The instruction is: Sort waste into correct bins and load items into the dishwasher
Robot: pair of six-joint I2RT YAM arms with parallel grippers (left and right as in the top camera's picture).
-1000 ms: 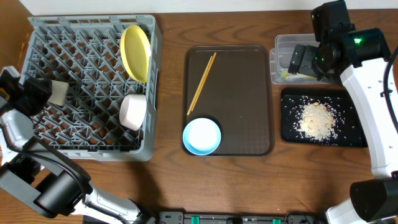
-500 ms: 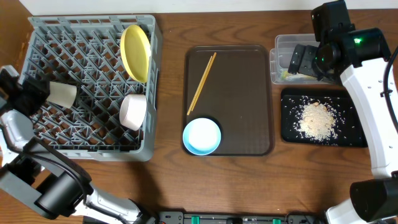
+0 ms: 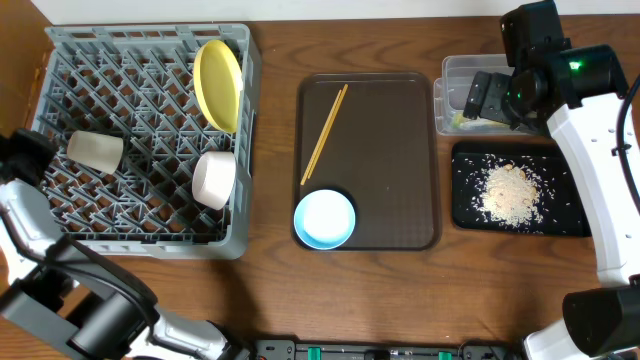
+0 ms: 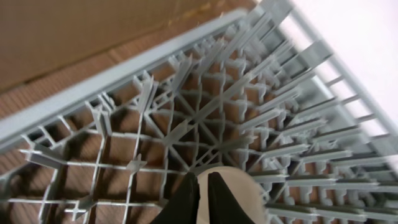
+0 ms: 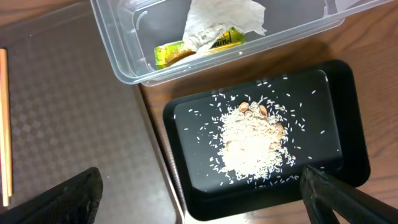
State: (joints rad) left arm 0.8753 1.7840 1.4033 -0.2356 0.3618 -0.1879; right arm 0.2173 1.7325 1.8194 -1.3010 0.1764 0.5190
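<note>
— What sits in the grey dish rack (image 3: 140, 215)?
— The yellow plate (image 3: 218, 83) on edge, the white bowl (image 3: 213, 179) on its side, and the cream cup (image 3: 95, 150) lying near the left gripper (image 4: 202, 180), whose jaws are pinched narrow.
— And the brown tray (image 3: 390, 150)?
— It holds the blue bowl (image 3: 324, 219) and the chopsticks (image 3: 325, 133).
— The right gripper (image 5: 200, 180)?
— Spread wide, empty, above the black tray (image 5: 336, 93) of rice (image 5: 249, 140). The paper (image 5: 217, 18) and wrapper (image 5: 174, 53) lie in the clear tub (image 5: 124, 37).

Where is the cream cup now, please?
Overhead view: the cream cup lies on its side in the dish rack near its left edge, left of the white bowl.
</note>
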